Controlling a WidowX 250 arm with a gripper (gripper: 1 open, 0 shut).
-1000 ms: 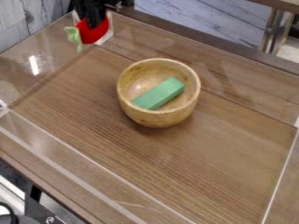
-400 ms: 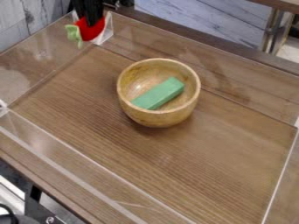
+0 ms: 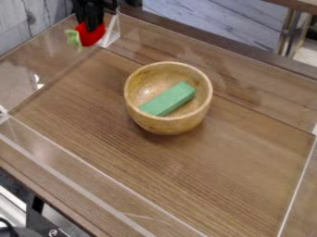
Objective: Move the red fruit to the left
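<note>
Camera: pincer (image 3: 92,28) grips red fruit (image 3: 89,37), leaves pointing left.

The robot arm is cut off by the top edge at the far left, so only the dark lower end of the gripper (image 3: 92,20) shows. Its jaws are too small and dark to tell apart. The red fruit (image 3: 89,37) is partly covered by the gripper from above, and its green leaves are only a small blur on the left side. The bench (image 3: 161,176) runs out of view at the near and right edges. The lower end of the green block (image 3: 168,98) sits behind the near wall of the bowl (image 3: 169,122).
</note>
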